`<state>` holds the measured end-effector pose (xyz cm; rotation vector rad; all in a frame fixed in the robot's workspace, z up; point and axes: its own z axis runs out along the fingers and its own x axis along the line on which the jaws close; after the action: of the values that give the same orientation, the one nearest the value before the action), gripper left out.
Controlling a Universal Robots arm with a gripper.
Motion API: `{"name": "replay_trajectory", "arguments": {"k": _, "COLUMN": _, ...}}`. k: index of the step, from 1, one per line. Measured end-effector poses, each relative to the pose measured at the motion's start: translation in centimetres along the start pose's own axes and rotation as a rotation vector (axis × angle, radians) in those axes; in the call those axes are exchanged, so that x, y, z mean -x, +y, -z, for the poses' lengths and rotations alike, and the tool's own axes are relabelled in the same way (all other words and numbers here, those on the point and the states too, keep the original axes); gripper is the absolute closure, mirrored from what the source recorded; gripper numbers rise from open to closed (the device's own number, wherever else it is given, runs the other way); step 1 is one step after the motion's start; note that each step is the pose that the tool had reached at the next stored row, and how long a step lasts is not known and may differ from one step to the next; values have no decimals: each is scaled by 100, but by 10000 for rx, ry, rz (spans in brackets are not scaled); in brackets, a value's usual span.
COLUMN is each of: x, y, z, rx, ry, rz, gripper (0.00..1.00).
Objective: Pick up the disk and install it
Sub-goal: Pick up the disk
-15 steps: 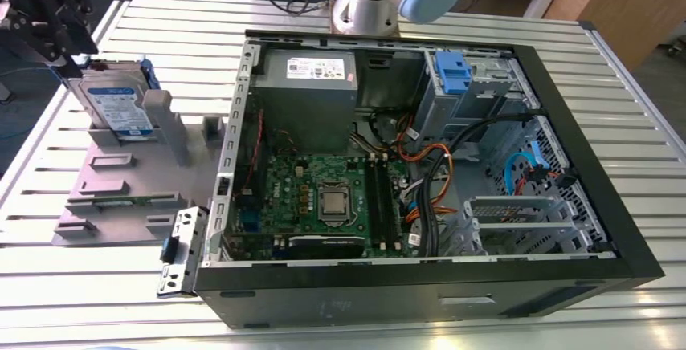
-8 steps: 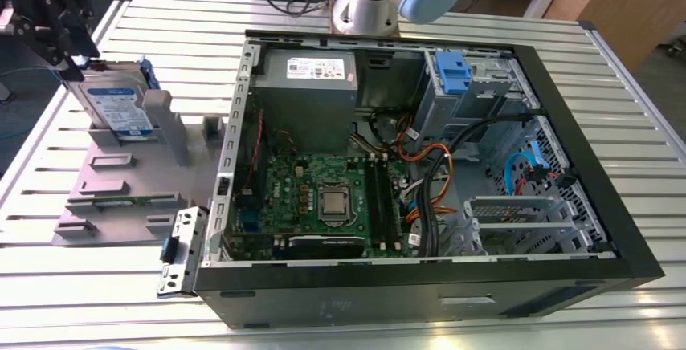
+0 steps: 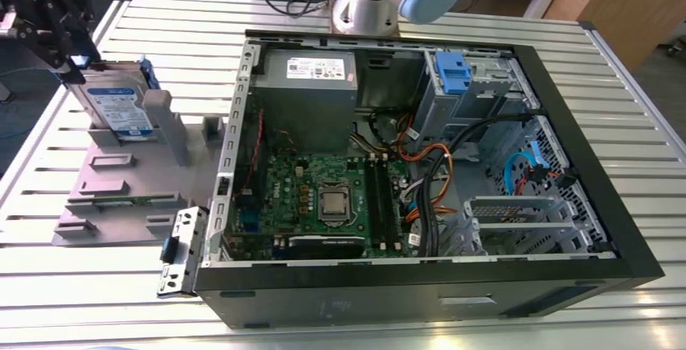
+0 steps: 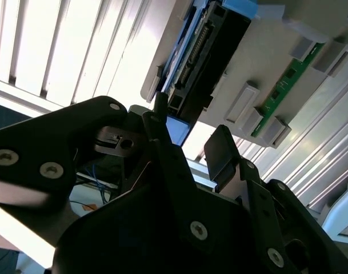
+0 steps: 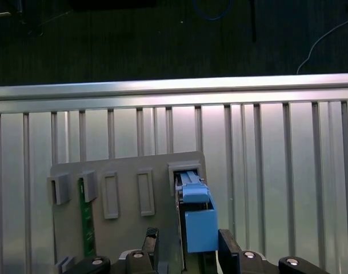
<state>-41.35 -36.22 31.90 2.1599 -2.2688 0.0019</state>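
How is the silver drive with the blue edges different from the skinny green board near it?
The flat silver metal hard drive with blue plastic rails stands tall on its edge; the thin green circuit board strip sits low. The drive is much bigger and thicker than the strip. Both sit in slots of the grey plastic holder.

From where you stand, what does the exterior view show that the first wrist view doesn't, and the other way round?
The exterior view adds the open computer case, its green circuit board, the grey metal box and the arm's base. The first wrist view adds the dark floor past the table edge, and a close look at the gripper, its fingers open either side of the disk. Both share the disk standing on edge in the grey holder plate on the slatted table.
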Motion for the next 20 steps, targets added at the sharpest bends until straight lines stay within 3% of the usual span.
{"name": "replay_trajectory", "arguments": {"k": 20, "x": 0, "y": 0, "z": -42, "rx": -2, "ry": -1, "rz": 0, "gripper": 47}}
